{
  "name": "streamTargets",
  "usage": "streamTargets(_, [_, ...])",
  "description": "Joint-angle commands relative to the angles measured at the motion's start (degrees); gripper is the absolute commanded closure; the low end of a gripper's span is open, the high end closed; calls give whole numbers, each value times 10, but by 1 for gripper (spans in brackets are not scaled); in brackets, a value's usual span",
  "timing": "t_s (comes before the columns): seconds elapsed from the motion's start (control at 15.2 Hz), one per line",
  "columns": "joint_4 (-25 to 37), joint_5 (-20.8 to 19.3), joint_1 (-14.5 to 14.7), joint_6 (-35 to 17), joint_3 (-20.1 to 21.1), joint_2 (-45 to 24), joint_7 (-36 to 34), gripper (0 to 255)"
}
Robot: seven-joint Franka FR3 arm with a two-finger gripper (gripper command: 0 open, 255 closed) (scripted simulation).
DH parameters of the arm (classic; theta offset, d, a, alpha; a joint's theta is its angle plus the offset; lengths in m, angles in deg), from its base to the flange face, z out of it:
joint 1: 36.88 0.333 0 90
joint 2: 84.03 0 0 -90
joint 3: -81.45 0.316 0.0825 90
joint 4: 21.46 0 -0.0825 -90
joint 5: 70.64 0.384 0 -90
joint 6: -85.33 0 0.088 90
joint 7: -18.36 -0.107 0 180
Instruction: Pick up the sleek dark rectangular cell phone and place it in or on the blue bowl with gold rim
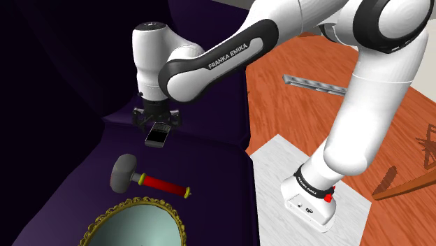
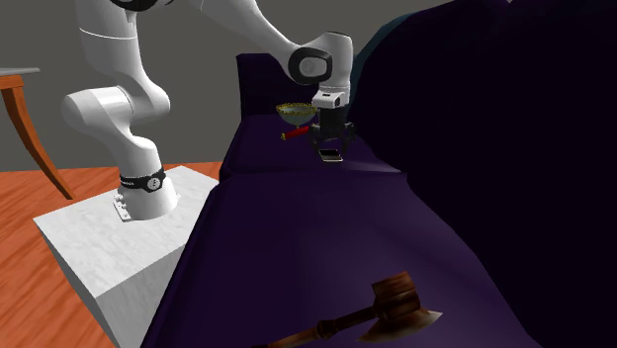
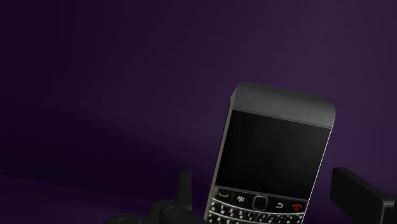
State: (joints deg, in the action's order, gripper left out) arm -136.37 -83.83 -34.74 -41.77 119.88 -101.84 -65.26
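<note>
The dark rectangular cell phone (image 1: 158,135), with a black screen and a small keypad, lies on the dark purple sofa seat (image 1: 77,175). My gripper (image 1: 158,125) is open around its keypad end. In the wrist view the phone (image 3: 277,149) reaches out past the gripper (image 3: 261,198), with a black finger on either side of the keypad. The bowl (image 1: 134,225), pale blue inside with an ornate gold rim, sits on the seat towards the shoulder view's lower left, well away from the phone. In the second exterior view the bowl (image 2: 295,111) lies just beyond the gripper (image 2: 329,146) and phone (image 2: 329,155).
A mallet (image 1: 150,179) with a grey head and red handle lies on the seat between phone and bowl. A brown wooden mallet (image 2: 394,304) lies at the sofa's other end. The backrest (image 1: 84,63) rises behind the gripper. The white stand (image 1: 307,175) is on a wooden floor.
</note>
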Motion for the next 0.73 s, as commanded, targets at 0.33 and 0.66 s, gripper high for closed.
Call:
streamTargets(0.33, [-3, -2, 0, -4, -1, -2, -1, 0])
streamTargets(0.66, [-3, -2, 0, -4, -1, -2, -1, 255])
